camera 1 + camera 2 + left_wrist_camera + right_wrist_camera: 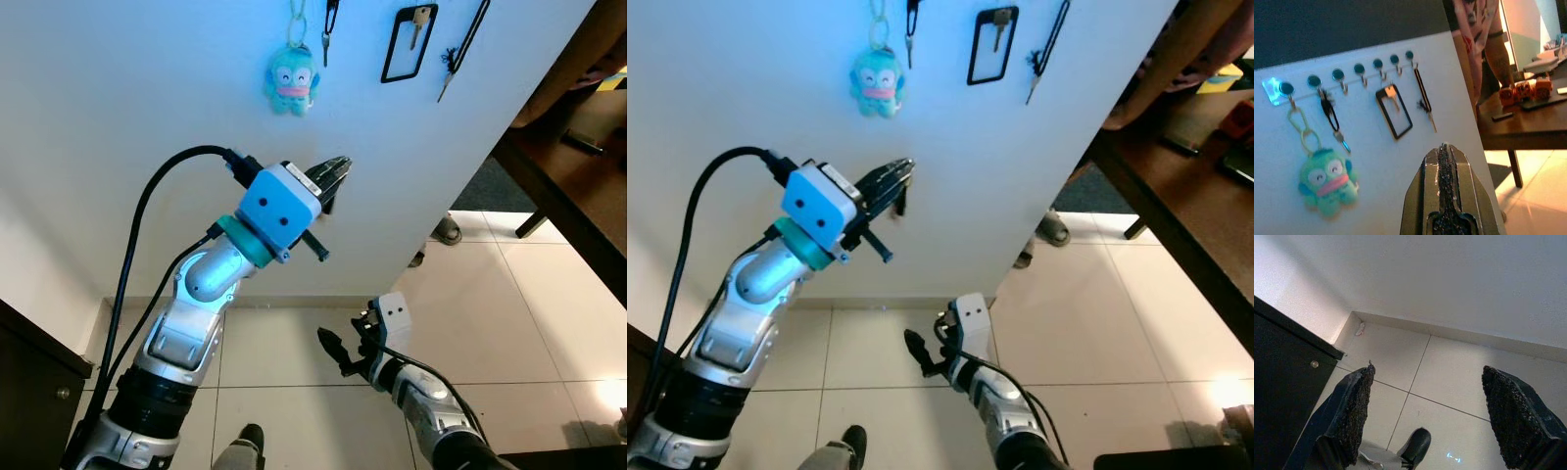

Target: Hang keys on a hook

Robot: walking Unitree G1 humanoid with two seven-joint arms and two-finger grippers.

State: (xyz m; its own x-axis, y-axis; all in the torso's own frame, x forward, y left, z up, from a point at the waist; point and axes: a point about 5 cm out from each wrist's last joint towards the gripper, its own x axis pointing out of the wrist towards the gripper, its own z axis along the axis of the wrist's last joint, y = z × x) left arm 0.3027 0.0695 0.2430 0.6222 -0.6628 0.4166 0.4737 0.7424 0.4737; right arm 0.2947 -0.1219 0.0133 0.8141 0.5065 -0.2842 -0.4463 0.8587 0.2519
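Below the keys [1338, 128] on their hooks [1359, 69] – left pincer [334, 179] raised, closed, holding a keychain – right pincer [1430, 418] wide apart.

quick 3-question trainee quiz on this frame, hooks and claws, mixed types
1. True or false: the left claw is shut and raised toward the wall.
2. What hangs on the hook beside the blue plush?
A. a key on a black loop
B. a red lanyard
C. a pair of scissors
3. Fill in: the right claw is ____ and points down at the floor.

Key
1. True: its fingers are pressed together with a keychain hanging from them.
2. A: the key on its black loop.
3. open
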